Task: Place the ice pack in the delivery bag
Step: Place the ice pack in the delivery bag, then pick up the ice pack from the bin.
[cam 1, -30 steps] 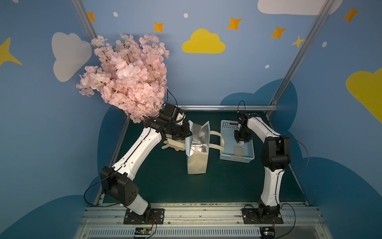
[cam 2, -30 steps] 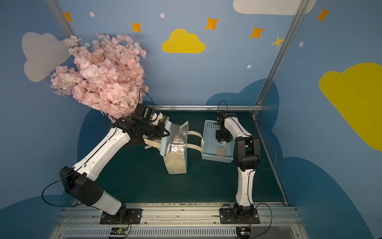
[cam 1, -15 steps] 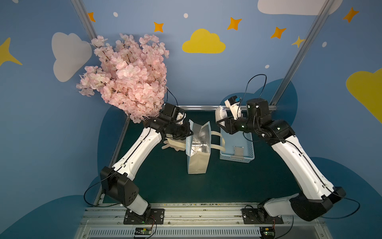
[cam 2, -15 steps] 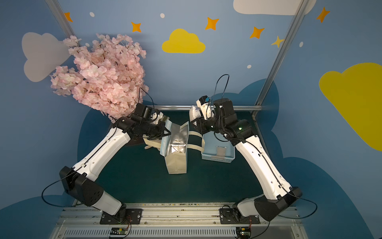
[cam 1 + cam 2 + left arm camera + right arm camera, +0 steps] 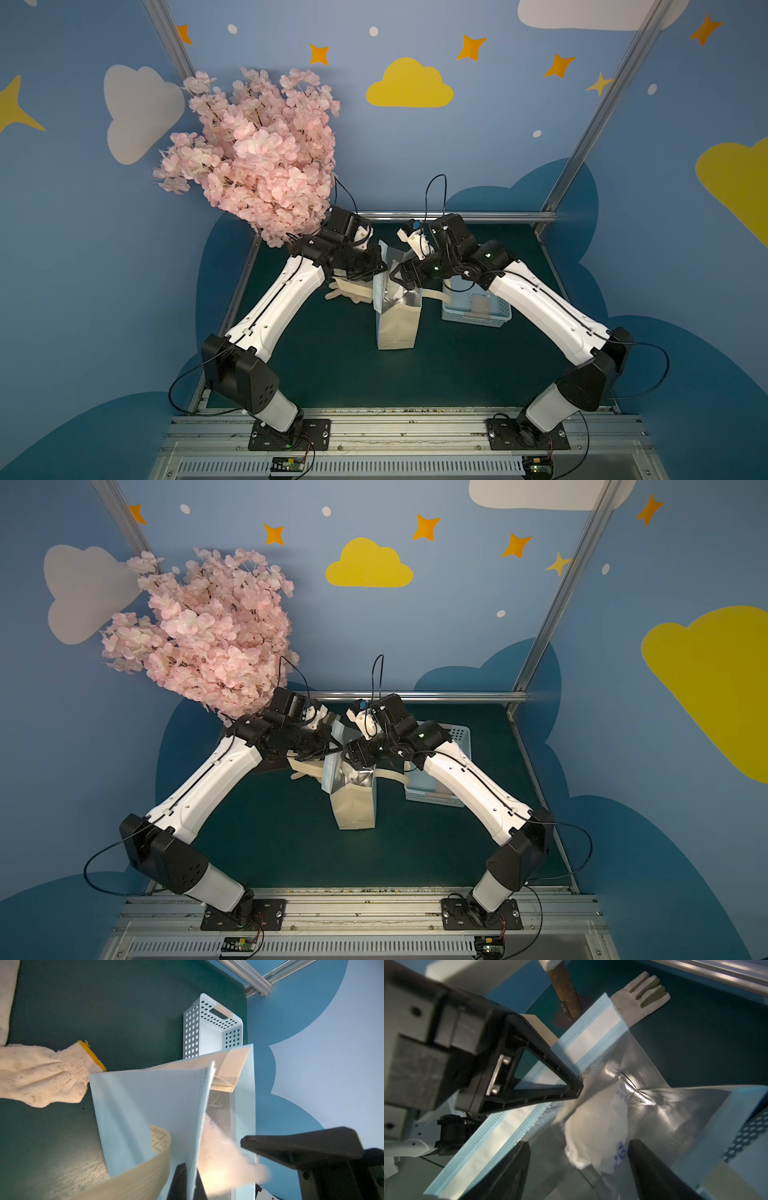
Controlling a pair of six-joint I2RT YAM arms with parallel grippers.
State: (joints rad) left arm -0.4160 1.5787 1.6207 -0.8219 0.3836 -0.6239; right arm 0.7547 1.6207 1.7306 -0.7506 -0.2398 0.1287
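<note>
Your ice pack point(image 5: 596, 1126) is inside the bag point(image 5: 675, 1115). It is a white pouch with blue print, lying against the silver foil lining just below the bag's mouth, and it looks blurred in both wrist views point(image 5: 224, 1157).

Your right gripper point(image 5: 579, 1142) hangs over the bag's mouth with its jaws spread wide. The pack sits between the fingers, with a clear gap on one side, so the grip is released. In a top view, that gripper point(image 5: 397, 274) points down into the opening.

Your left gripper point(image 5: 190, 1184) is clamped on the bag's light blue rim and pulls that wall outward, away from the basket side. The black finger point(image 5: 529, 1084) presses against the rim's white band.

The bag point(image 5: 397, 328) stands upright on the green mat point(image 5: 332, 365), mouth open. One cream strap point(image 5: 434, 296) droops from the bag toward the basket point(image 5: 476, 309), which sits just beside the bag on the right arm's side. A cream glove point(image 5: 349, 293) lies flat on the other side of the bag, touching its wall in the left wrist view. The pink blossom tree point(image 5: 257, 158) rises beyond the glove, well away from the bag.
</note>
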